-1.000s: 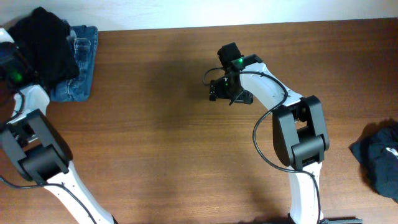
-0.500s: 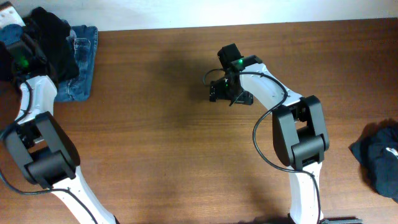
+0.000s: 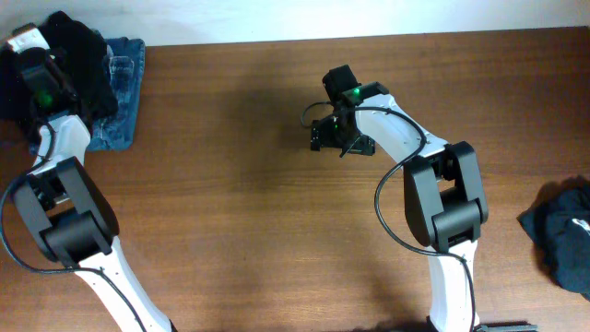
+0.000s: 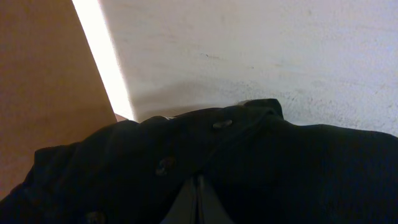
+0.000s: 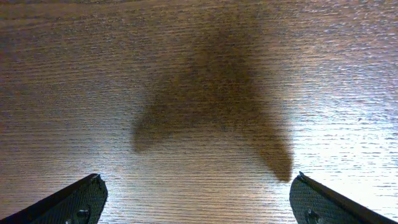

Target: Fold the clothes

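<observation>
Since the earlier frame, the left arm has swung inward over the black clothes (image 3: 78, 55) at the far left corner of the bench (image 3: 230, 203); the right arm has not moved. The left tool (image 4: 196, 202), largely cut off, is pressed together; we cannot tell whether fabric is caught. Behind it lies limp matte cloth with buttons (image 4: 222, 124), then a rough pale wall (image 4: 280, 50). The right tool (image 5: 196, 183) is spread over wood grain. A denim piece (image 3: 124, 92) lies partly under the pile; a dark garment (image 3: 562, 235) is cropped at the right edge.

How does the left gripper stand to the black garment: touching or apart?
Touching. Left wrist view: the left gripper, shut, pinches the black garment.
</observation>
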Tool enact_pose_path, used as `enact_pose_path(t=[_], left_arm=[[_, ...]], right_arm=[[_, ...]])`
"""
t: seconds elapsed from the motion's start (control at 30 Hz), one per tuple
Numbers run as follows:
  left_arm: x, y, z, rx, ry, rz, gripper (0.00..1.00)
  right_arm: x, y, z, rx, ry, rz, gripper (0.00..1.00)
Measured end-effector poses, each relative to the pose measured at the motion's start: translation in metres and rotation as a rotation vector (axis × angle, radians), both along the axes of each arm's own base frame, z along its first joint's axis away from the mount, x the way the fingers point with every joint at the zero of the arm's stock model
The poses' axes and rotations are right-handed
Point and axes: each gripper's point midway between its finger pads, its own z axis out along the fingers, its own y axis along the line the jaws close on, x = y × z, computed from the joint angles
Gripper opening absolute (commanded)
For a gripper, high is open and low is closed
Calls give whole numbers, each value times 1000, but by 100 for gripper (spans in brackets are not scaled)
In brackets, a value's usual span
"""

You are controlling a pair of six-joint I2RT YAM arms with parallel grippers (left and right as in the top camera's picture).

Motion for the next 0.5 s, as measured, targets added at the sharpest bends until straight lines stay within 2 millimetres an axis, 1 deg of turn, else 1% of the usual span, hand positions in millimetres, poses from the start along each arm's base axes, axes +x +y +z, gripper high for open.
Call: enact_pose_path(t=[0.2, 0.23, 0.27, 0.3, 0.33, 0.4, 0.43, 0.47, 0.5], left_arm=[[2, 1, 8, 15, -38, 0, 1], [2, 1, 9, 17, -42, -2, 4], [3, 0, 10, 18, -46, -7, 11], [4, -1, 11, 17, -50, -14, 14], [4, -3, 13, 18, -55, -23, 21], [5, -7, 18, 19, -62, -49, 48], [5, -10, 24, 18, -70, -64, 55], [5, -14, 32, 19, -76, -85, 66], [5, -17, 38, 17, -84, -100, 81]], right_arm=[[0, 0, 0, 0, 0, 0, 99], [0, 0, 0, 0, 0, 0, 99], [0, 0, 0, 0, -1, 0, 99], [1, 0, 0, 1, -2, 0, 99], [1, 0, 0, 1, -4, 0, 99], [1, 0, 0, 2, -5, 0, 99], [1, 0, 0, 2, -5, 0, 99], [1, 0, 0, 2, -5, 0, 99], [1, 0, 0, 2, -5, 0, 99]])
